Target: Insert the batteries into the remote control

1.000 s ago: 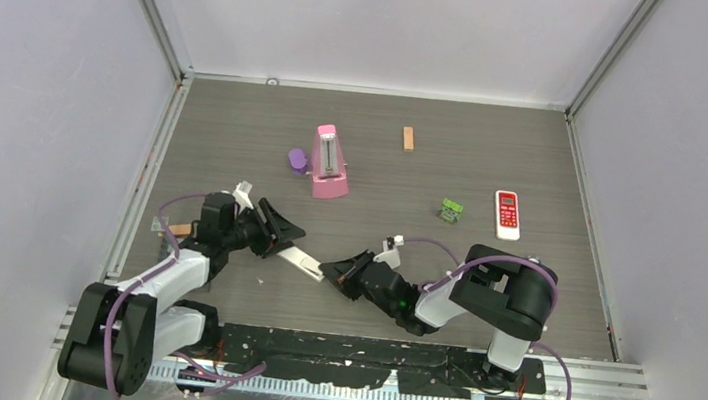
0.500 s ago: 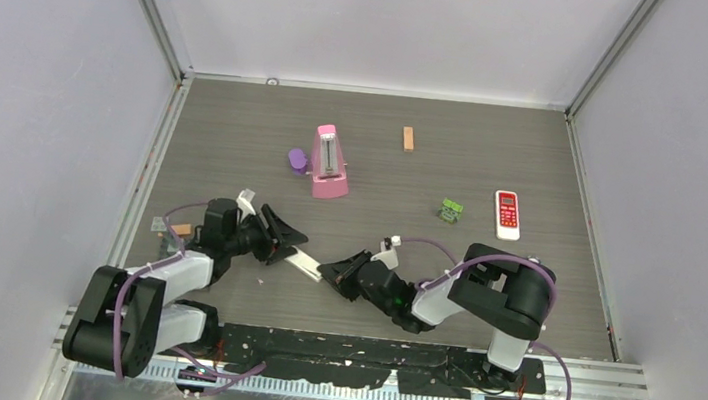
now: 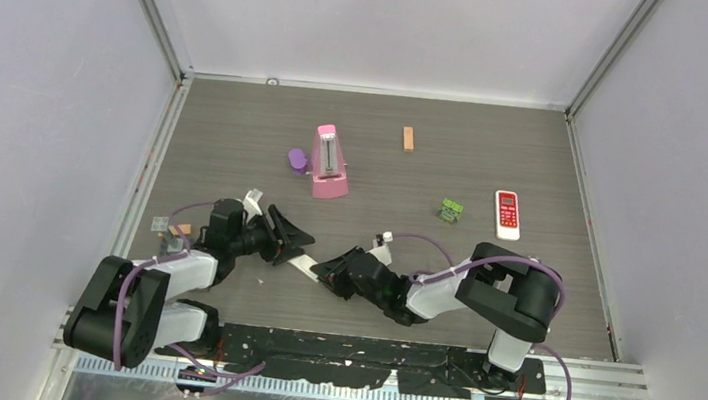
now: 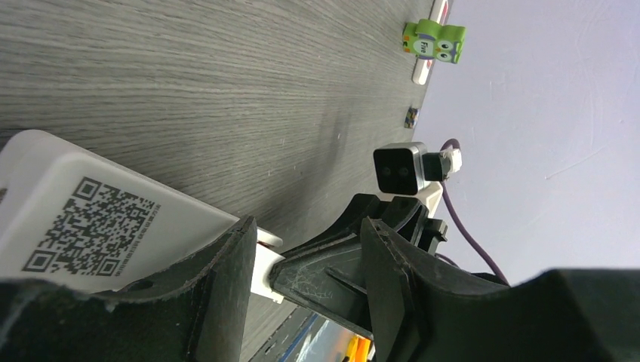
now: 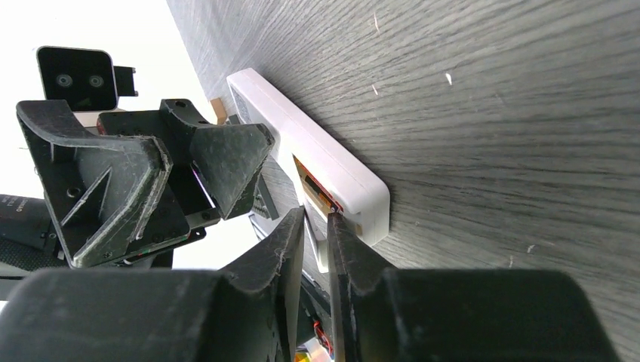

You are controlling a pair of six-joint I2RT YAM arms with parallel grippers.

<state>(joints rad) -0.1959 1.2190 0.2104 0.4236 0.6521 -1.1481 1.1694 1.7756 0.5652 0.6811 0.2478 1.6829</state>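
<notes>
Now right tool (image 3: 322, 268) opening, nearer remote (image 3: 302, 263)

The right pincer (image 5: 315, 226) has parted slightly at the remote control (image 5: 309, 162).

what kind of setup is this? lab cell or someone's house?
Most likely a lab test cell: plain white enclosure walls on aluminium framing, a grey wood-grain tabletop strewn with unrelated props like a pink metronome and a red-and-white remote.

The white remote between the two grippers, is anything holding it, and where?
The left gripper is part open beside the white remote at one end, not holding it. The right gripper sits at the other end, its grip unclear.
</notes>
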